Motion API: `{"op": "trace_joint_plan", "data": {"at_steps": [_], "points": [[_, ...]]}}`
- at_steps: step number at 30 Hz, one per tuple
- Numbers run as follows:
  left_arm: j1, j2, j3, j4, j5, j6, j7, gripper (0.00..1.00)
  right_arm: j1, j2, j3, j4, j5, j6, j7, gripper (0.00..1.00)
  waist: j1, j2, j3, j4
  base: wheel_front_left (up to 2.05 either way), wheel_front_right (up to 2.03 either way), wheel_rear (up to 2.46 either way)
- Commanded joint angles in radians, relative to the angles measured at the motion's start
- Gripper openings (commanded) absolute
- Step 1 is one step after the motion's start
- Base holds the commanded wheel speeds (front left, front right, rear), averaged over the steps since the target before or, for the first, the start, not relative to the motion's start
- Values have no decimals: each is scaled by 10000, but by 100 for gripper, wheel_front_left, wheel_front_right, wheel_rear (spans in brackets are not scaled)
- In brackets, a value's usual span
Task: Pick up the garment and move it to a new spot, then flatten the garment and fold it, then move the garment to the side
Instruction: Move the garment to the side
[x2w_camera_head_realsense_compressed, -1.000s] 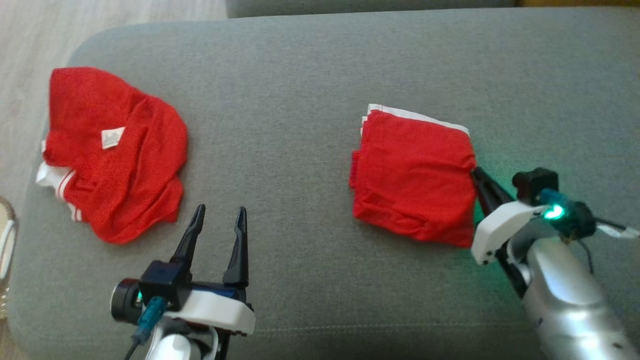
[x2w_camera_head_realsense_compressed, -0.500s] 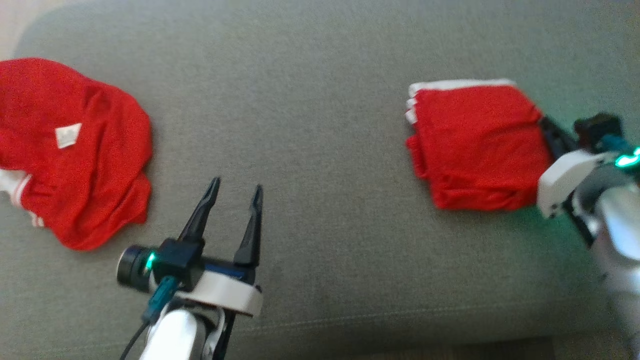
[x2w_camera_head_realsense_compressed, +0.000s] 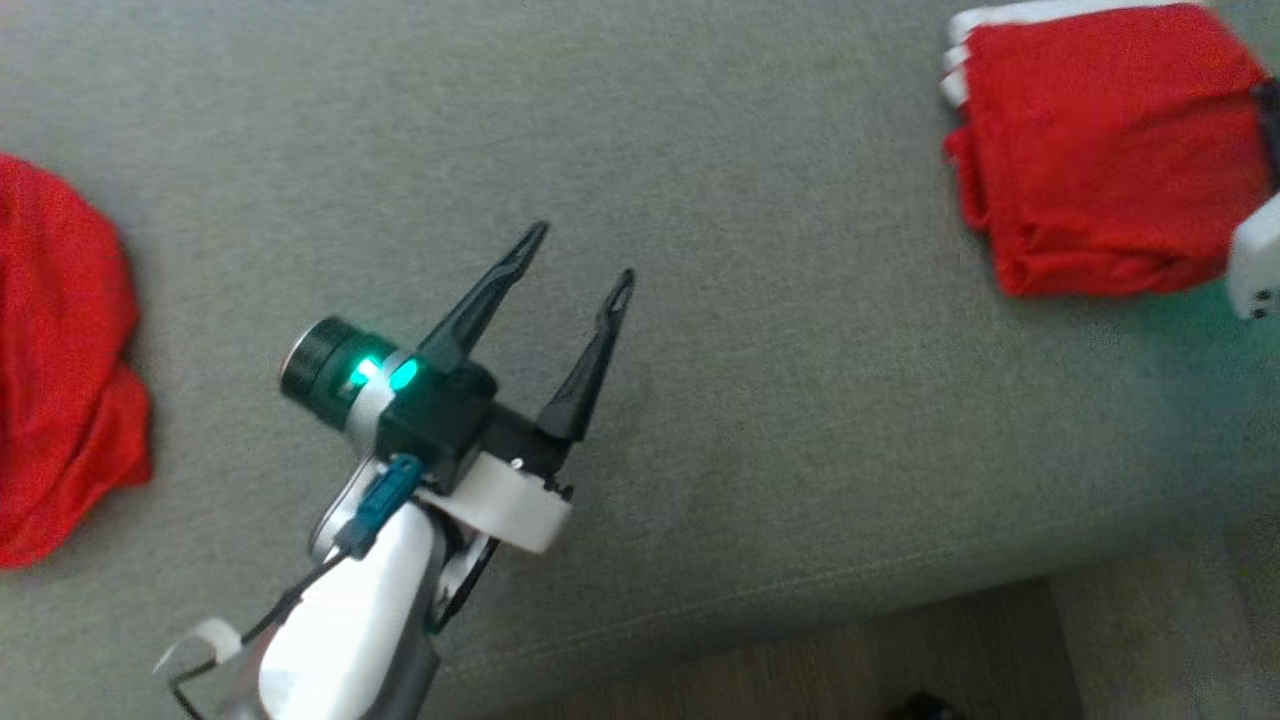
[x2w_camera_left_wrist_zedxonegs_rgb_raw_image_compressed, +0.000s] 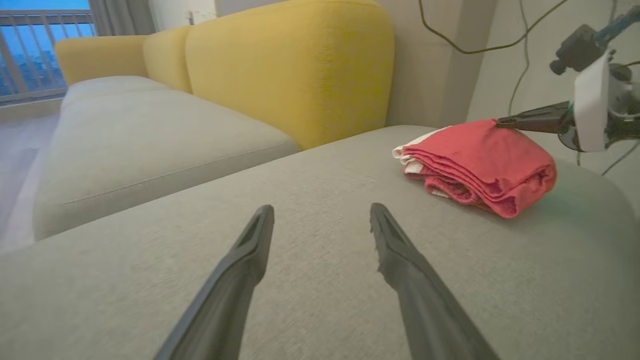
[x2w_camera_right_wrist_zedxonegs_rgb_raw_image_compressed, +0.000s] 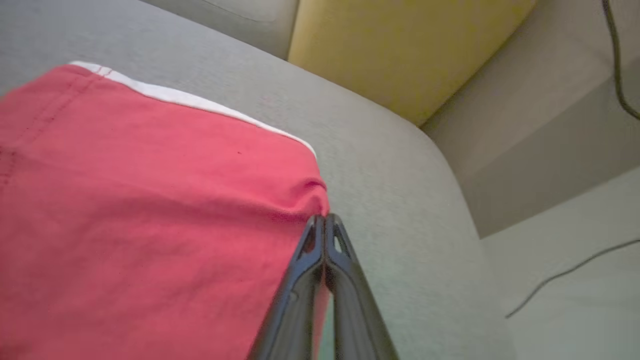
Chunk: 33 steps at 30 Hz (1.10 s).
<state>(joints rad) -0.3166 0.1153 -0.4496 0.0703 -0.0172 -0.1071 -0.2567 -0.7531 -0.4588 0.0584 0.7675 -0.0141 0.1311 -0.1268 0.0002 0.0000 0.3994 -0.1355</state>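
The garment (x2w_camera_head_realsense_compressed: 1100, 150) is a red one with white trim, folded into a thick square at the far right of the grey cushion (x2w_camera_head_realsense_compressed: 750, 380). In the right wrist view my right gripper (x2w_camera_right_wrist_zedxonegs_rgb_raw_image_compressed: 324, 218) is shut, its tips pinching the garment (x2w_camera_right_wrist_zedxonegs_rgb_raw_image_compressed: 150, 200) at its right edge. The left wrist view shows the garment (x2w_camera_left_wrist_zedxonegs_rgb_raw_image_compressed: 480, 160) as a stacked bundle with the right gripper (x2w_camera_left_wrist_zedxonegs_rgb_raw_image_compressed: 500, 121) at its top edge. My left gripper (x2w_camera_head_realsense_compressed: 580, 255) hovers open over bare cushion, well left of the garment, with nothing between its fingers (x2w_camera_left_wrist_zedxonegs_rgb_raw_image_compressed: 250, 260).
A second red garment (x2w_camera_head_realsense_compressed: 50, 350) lies crumpled at the cushion's left edge. A yellow sofa back (x2w_camera_left_wrist_zedxonegs_rgb_raw_image_compressed: 290, 65) and a pale seat (x2w_camera_left_wrist_zedxonegs_rgb_raw_image_compressed: 150, 135) stand beyond the cushion. Wooden floor (x2w_camera_head_realsense_compressed: 800, 670) borders the cushion's near edge. Cables (x2w_camera_left_wrist_zedxonegs_rgb_raw_image_compressed: 475, 45) hang along the wall behind.
The head camera has swung, shifting the whole picture. The gap between the two red garments has widened: the folded one has gone right with my right gripper. The left gripper stays open.
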Motion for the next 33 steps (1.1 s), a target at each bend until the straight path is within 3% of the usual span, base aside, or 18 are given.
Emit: {"op": "trace_joint_plan", "data": {"at_steps": [1, 6, 16, 17, 18, 27, 33], "points": [[-440, 161, 94, -320, 100, -62, -33, 100, -153, -315, -126, -418, -157, -4, 68, 0, -2, 0, 362, -335, 0, 0, 0], [-928, 300, -371, -373, 67, -149, 82, 100, -146, -344, -1019, -867, -449, -4, 98, 0, -2, 0, 692, -571, 0, 0, 0], [-1073, 402, -554, -473, -117, -158, 146, 100, 166, 99, -1567, -1783, -1127, -4, 134, 0, -2, 0, 954, -593, 0, 0, 0], [-1075, 411, -543, -466, -139, -148, 144, 100, 199, 136, -1656, -1843, -1157, -4, 140, 36, -2, 0, 953, -573, 0, 0, 0], [-1070, 414, -534, -449, -163, -135, 138, 100, 242, 178, -1740, -1910, -1195, -4, 143, 100, -2, 0, 933, -547, 0, 0, 0], [-865, 227, -466, -159, -447, 125, 19, 100, 554, 384, -1911, -2525, -1341, -4, 180, 100, -2, 0, 302, -207, 0, 0, 0], [-417, 63, -113, 132, -791, 553, -40, 100, 787, 984, -1666, -3056, -1099, -4, 116, 100, -2, 0, -766, 148, 0, 0, 0]]}}
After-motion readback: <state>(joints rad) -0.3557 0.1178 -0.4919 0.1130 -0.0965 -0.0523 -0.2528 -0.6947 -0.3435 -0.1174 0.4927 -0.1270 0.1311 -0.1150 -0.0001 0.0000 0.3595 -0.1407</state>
